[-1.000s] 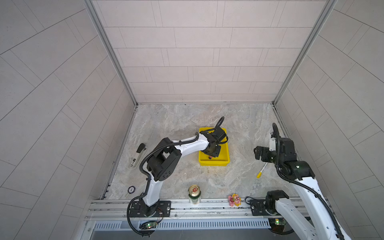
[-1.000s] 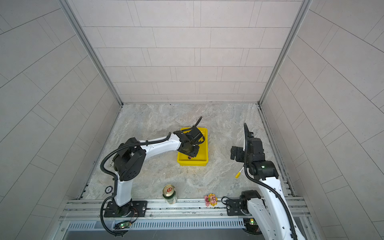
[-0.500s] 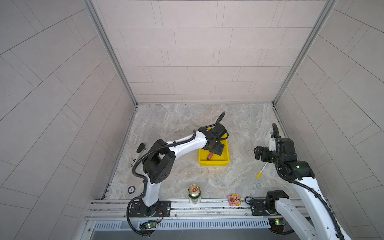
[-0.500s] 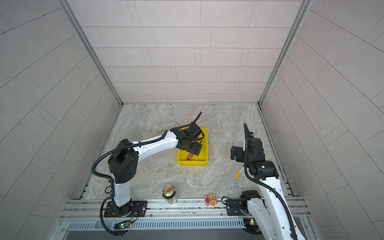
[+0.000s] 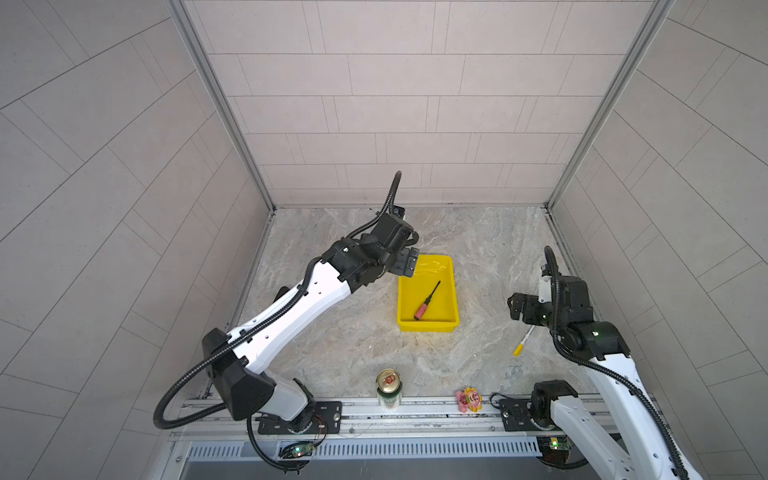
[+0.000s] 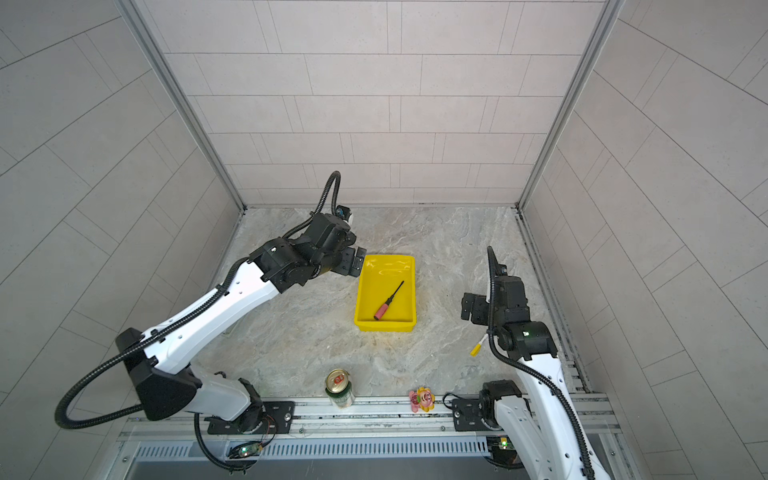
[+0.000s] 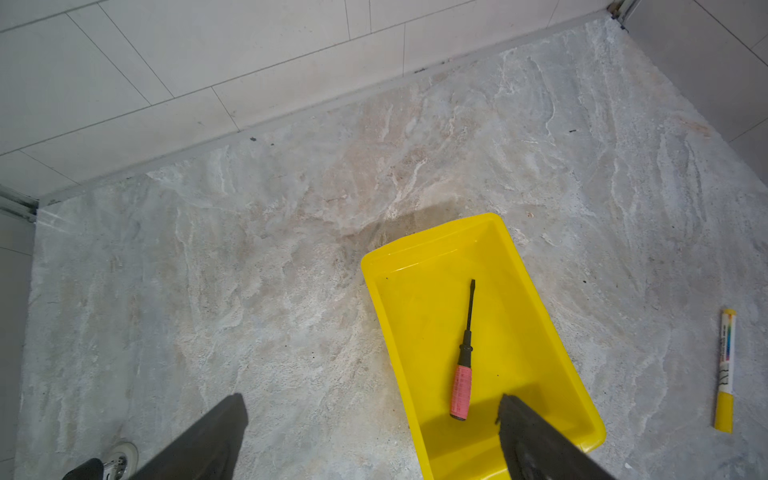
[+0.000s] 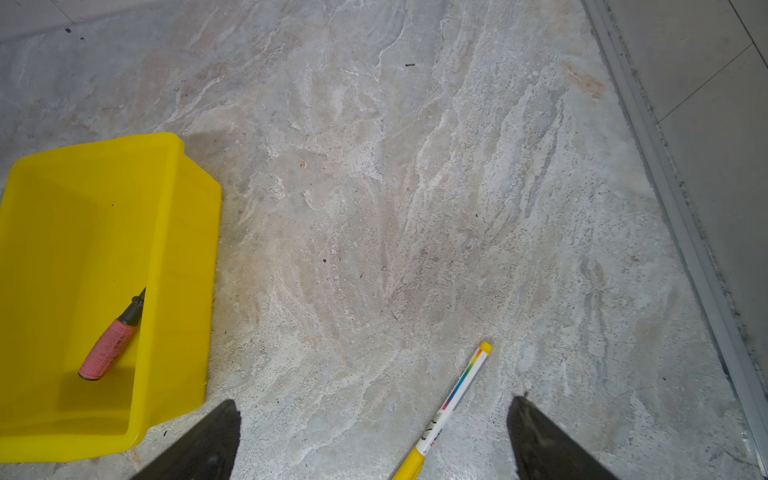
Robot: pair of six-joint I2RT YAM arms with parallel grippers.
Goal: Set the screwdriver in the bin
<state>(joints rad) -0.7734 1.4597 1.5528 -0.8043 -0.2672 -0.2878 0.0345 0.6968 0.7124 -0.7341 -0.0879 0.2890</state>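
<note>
Left wrist view shows the screwdriver lying flat inside the bin, with the left gripper wide open and empty close by its rim and the right gripper open too, so a careless pull-away could clip that rim and tip it out.

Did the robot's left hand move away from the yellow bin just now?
Yes. The left hand was over the middle of the bin. Now it sits open by the bin's far left corner in the top views, and the screwdriver lies inside.
</note>
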